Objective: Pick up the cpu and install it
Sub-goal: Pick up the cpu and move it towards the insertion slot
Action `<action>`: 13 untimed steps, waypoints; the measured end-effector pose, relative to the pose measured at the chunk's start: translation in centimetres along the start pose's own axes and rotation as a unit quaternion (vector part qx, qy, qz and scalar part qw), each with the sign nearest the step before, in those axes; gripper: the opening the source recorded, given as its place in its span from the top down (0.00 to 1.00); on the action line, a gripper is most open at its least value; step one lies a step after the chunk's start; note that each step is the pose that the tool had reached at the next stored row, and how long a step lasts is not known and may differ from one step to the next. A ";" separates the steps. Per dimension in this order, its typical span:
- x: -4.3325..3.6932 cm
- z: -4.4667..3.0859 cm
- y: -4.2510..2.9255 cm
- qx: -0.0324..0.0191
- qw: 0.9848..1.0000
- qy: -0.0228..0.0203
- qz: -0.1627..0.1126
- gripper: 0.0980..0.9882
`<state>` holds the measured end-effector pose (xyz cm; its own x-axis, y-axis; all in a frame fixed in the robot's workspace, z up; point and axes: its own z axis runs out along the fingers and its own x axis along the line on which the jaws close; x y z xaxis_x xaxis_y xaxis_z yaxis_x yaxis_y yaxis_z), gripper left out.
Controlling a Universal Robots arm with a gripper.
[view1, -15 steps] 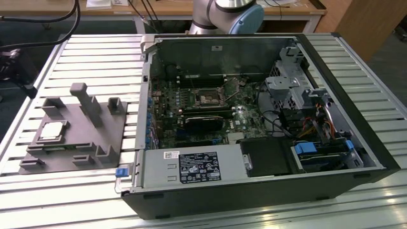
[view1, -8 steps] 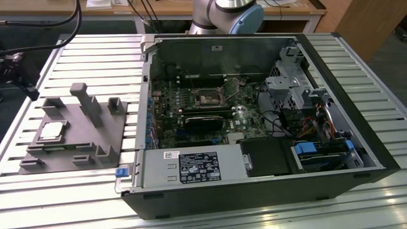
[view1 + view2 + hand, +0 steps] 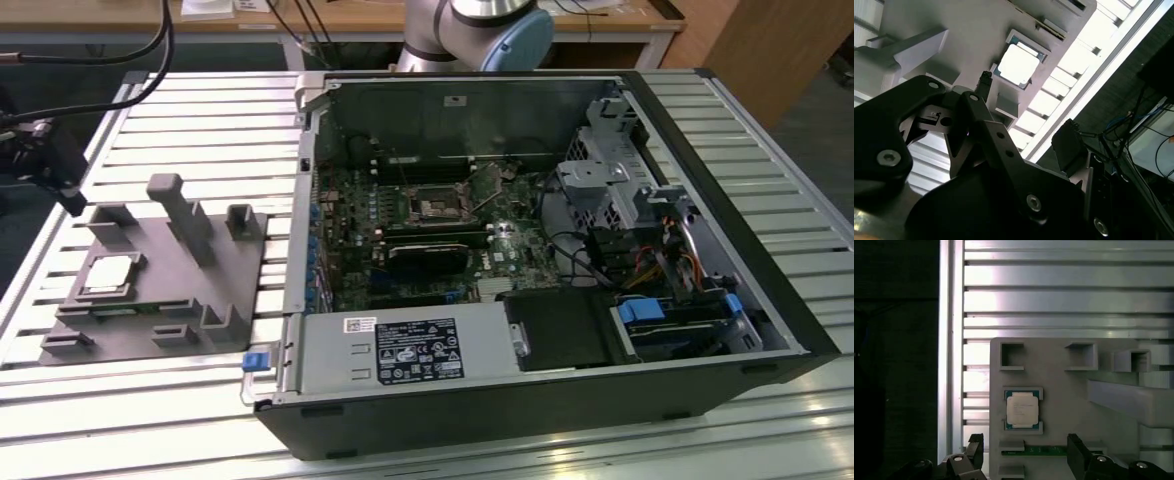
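The cpu (image 3: 110, 275) is spotted on the grey fixture (image 3: 200, 300), at the exterior view's left. The fixture is laid flat on the slatted metal table (image 3: 200, 110), just beside the open computer case (image 3: 801, 330). Inside that case, the square motherboard socket (image 3: 438, 208) is seen well apart from the chip.

In the first wrist view, the cpu (image 3: 1022, 409) is shown flat, pale silver side up. It is seated in a shallow pocket of the fixture (image 3: 1069, 400) and held between two small grey lips at opposite edges. The gripper (image 3: 1024, 440) is caught with its black fingers (image 3: 975, 445) spread wide. Nothing is pinched between them, and the chip is not touched by either one. A thin green strip (image 3: 1039, 450) is noted in a slot of the fixture, between the two fingertips.

In the second wrist view, the cpu (image 3: 1018, 65) is picked out brightly against the fixture (image 3: 954, 20). One slim black fingertip (image 3: 985, 79) is seen near its corner, with a gap between them. The dark linkages of the claw are seen close to the camera. The arm's base (image 3: 487, 30) is seen beyond the case.
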<state>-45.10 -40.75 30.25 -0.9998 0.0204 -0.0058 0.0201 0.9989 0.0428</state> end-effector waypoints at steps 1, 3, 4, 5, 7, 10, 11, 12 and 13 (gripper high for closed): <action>0.00 0.13 -0.01 0.000 1.000 0.000 0.000 0.26; -0.05 0.39 -0.02 0.000 1.000 0.000 -0.001 0.26; -0.09 0.51 -0.03 0.000 1.000 0.000 -0.001 0.26; -0.13 0.63 -0.03 0.000 1.000 0.000 -0.002 0.26; -0.17 0.87 -0.04 0.000 1.000 0.000 -0.003 0.26; -0.18 1.23 -0.10 0.000 1.000 0.000 -0.003 0.26; -0.18 1.36 -0.14 0.000 1.000 0.000 -0.003 0.26; -0.18 1.48 -0.16 0.000 1.000 0.000 -0.003 0.26; -0.17 1.59 -0.17 0.000 1.000 0.000 -0.003 0.26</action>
<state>-44.92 -40.86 28.65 -0.9999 0.0144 -0.0057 0.0141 0.9990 0.0428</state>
